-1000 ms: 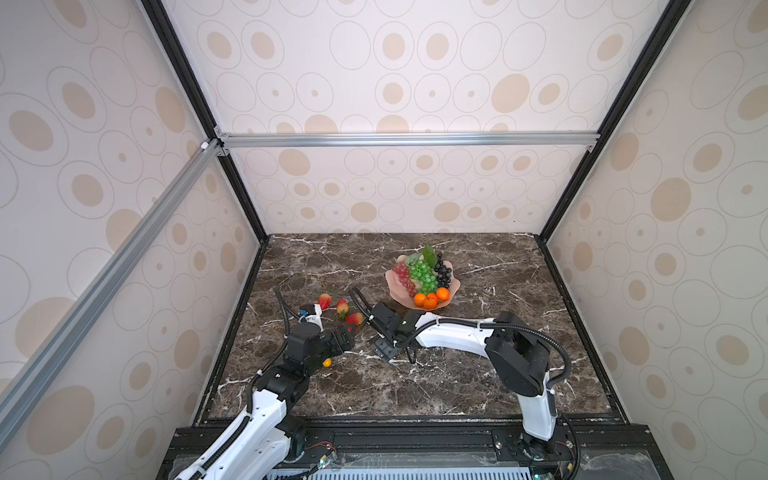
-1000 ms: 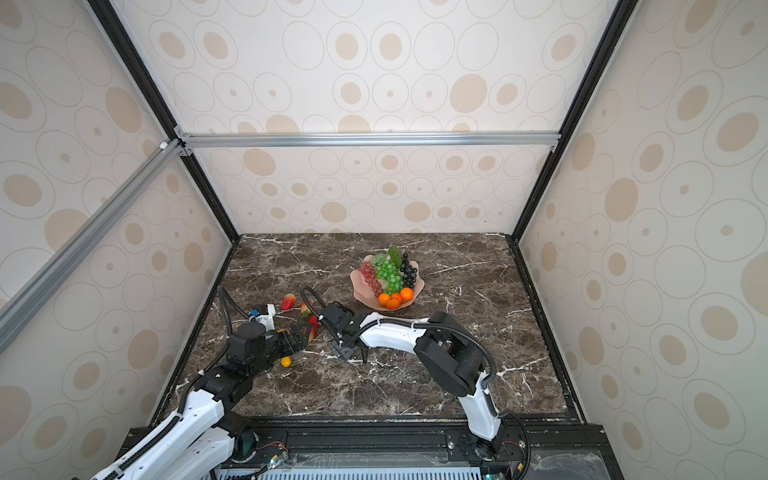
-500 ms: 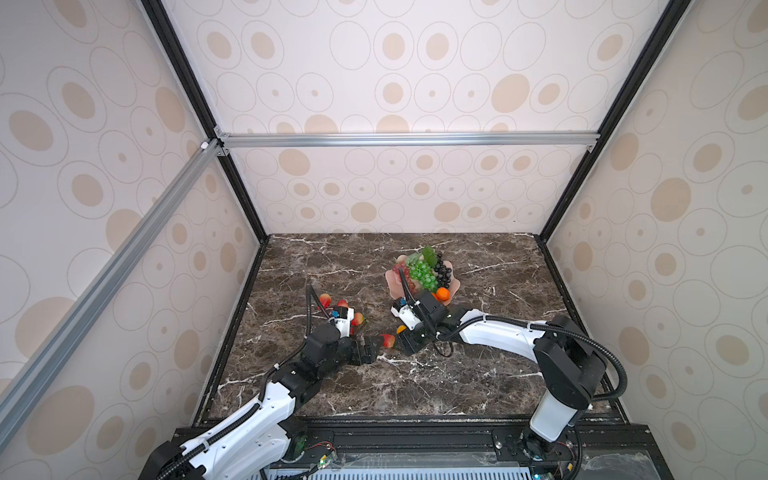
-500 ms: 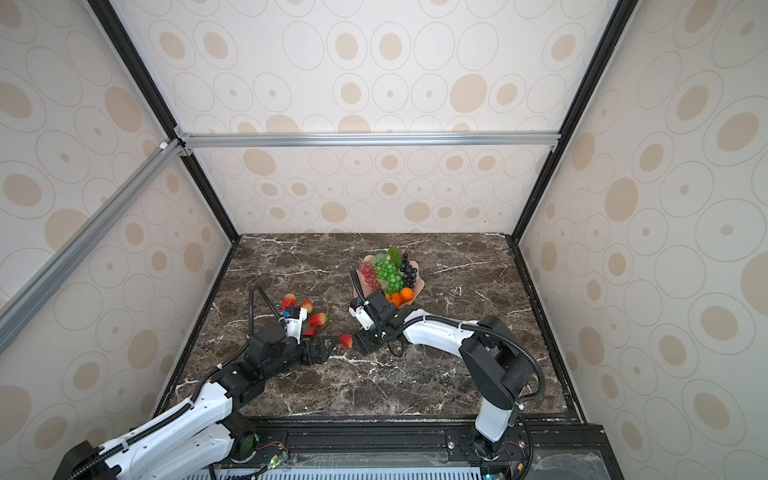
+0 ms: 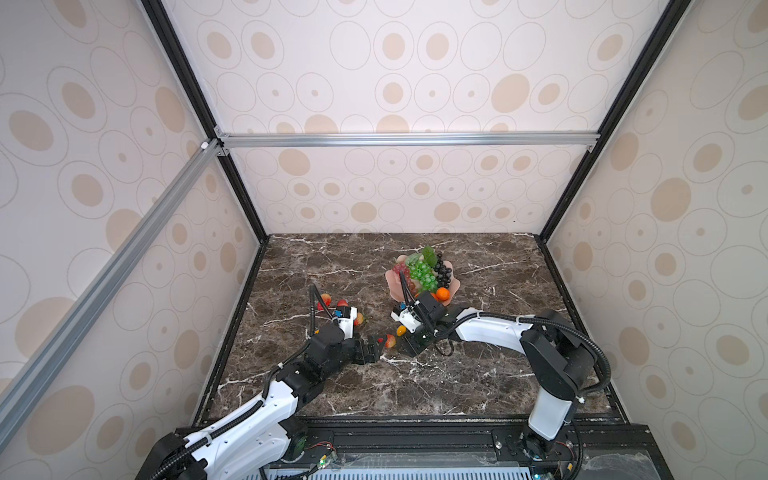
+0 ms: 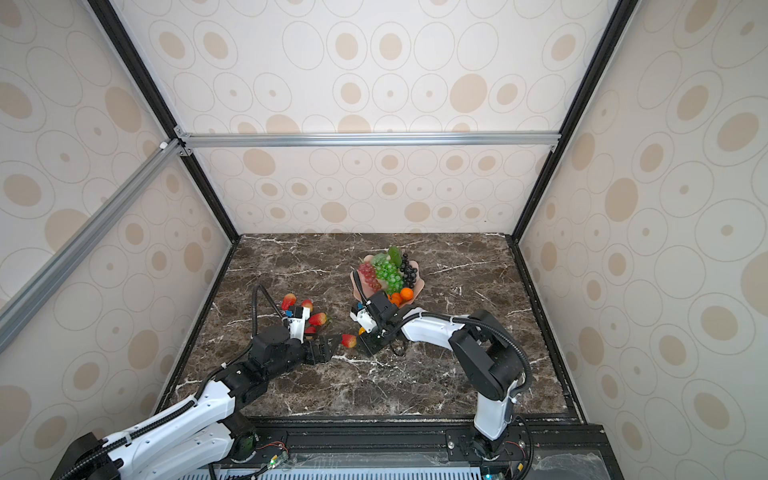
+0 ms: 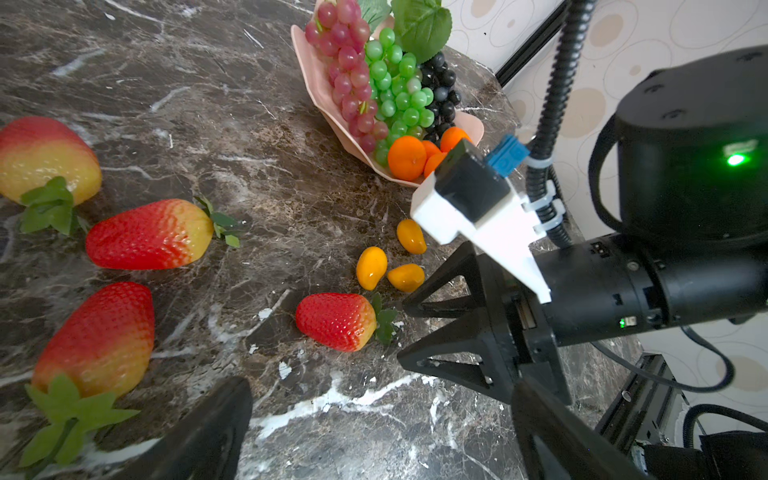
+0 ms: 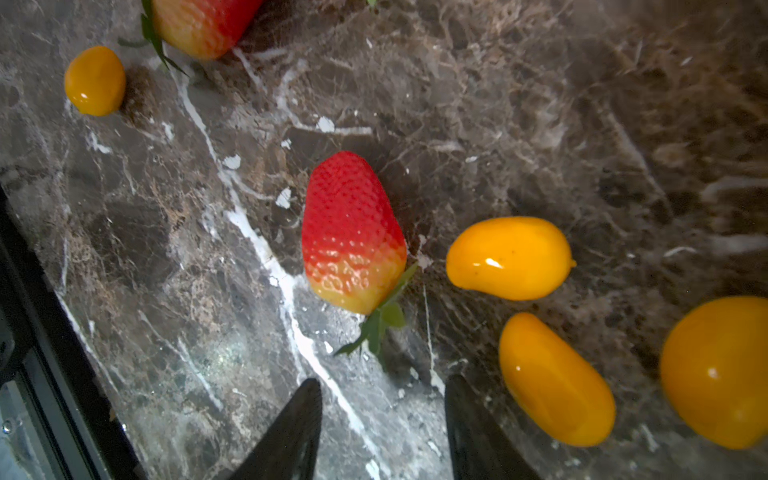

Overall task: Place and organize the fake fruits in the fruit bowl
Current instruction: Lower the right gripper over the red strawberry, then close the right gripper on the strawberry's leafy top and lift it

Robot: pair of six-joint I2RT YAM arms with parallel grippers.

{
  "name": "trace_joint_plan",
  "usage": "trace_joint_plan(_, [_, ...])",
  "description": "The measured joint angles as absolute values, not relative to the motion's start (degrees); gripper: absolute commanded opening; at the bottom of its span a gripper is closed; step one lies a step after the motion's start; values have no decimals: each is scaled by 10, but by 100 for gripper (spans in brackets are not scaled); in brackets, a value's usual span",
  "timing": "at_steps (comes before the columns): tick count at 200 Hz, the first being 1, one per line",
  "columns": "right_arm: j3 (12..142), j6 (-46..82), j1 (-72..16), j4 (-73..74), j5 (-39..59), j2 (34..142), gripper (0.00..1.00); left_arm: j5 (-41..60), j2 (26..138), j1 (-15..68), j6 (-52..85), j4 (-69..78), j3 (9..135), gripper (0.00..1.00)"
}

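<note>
Right hand (image 5: 402,347), half open and empty, sits just right of the small glossy red plastic strawberry (image 5: 390,340), which lies on the dark marble worktop (image 5: 478,386) below centre in both top views; we see its leafy end facing that hand, long axis roughly along our reach.

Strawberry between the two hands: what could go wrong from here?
1. The strawberry lies loose on the table, leaf end toward the half-open right hand. A pinch there may catch only leaves and slip.
2. An oval lies close beside it, so the closing hand could knock it rolling.
3. The left hand, wide open, points at the same strawberry from the other side. The two hands might collide.
</note>
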State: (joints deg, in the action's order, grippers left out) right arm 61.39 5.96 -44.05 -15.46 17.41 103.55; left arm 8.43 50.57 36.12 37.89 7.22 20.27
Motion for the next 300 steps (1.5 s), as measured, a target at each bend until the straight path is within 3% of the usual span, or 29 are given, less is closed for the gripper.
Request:
trace_joint_plan(124, [648, 38, -441, -156, 185, 1078, 51, 76, 509, 361, 379, 72, 203, 98])
trace_joint_plan(300, [667, 35, -441, -159, 213, 1096, 29, 79, 520, 361, 379, 90, 203, 98])
